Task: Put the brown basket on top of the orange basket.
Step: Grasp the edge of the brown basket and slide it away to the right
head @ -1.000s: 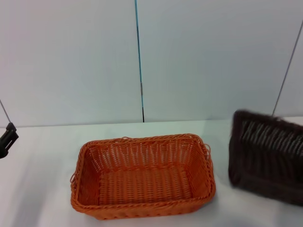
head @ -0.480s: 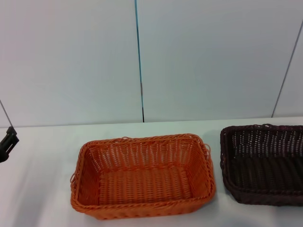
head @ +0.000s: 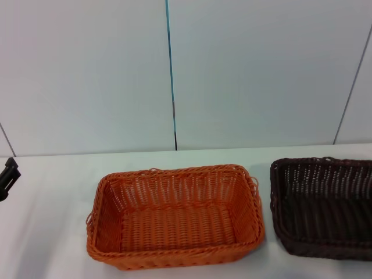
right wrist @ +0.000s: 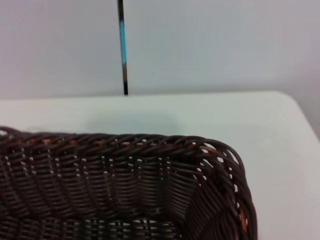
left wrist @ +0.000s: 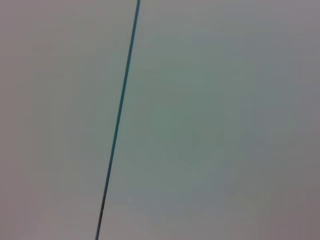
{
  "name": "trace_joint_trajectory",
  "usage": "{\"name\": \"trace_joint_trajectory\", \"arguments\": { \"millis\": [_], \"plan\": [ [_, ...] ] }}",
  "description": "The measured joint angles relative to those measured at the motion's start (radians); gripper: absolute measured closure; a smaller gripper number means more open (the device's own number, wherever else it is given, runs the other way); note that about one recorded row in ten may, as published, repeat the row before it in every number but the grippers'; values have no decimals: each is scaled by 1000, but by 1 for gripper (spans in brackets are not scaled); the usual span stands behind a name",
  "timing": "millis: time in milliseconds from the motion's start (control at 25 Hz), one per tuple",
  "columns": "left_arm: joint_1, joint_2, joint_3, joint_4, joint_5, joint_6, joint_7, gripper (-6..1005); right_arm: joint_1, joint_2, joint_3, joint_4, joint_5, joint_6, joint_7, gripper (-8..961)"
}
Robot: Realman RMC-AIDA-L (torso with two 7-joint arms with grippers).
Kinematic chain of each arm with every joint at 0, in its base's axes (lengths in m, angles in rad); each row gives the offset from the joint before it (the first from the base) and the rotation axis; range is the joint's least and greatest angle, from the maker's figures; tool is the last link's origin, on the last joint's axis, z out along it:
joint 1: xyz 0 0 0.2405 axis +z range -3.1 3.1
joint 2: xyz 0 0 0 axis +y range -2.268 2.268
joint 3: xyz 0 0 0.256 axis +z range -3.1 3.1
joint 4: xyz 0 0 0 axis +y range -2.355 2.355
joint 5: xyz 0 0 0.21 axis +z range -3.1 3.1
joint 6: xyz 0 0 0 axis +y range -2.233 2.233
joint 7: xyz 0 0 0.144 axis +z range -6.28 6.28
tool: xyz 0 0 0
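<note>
The orange basket (head: 174,215) stands upright on the white table in the middle of the head view, open side up and empty. The brown basket (head: 325,206) stands flat on the table to its right, apart from it by a small gap and cut off by the picture's right edge. The right wrist view shows the brown basket's braided rim and one corner (right wrist: 150,150) from close by. My left gripper (head: 8,176) shows only as a dark part at the far left edge, away from both baskets. My right gripper is out of view.
The white table (head: 52,232) runs back to a pale wall with a thin blue vertical seam (head: 170,75). The left wrist view shows only that wall and seam (left wrist: 120,115). The table's far right corner shows in the right wrist view (right wrist: 295,115).
The brown basket, tilted up on its side a second ago, has come down flat on the table right of the orange basket. My left gripper has shifted slightly toward the left edge.
</note>
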Motion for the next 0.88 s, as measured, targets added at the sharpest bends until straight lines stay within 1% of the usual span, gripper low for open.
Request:
{"name": "trace_joint_trajectory", "arguments": {
  "millis": [160, 360, 520, 680, 880],
  "plan": [
    [12, 0, 1, -40, 0, -60, 30, 124, 0, -2, -19, -48, 2, -15, -4, 760],
    [23, -5, 0, -118, 0, -172, 117, 124, 7, -4, -23, -62, 1, -9, -1, 759],
    [27, -13, -1, -126, 0, -165, 122, 124, 10, -2, -24, -74, 0, -6, 3, 759],
    [27, -18, -8, -127, 0, -171, 122, 124, 11, -6, -24, -91, 0, -7, 2, 739],
    [27, -20, -11, -129, 0, -179, 122, 124, 11, -6, -24, -93, -12, 3, 1, 716]
  ]
}}
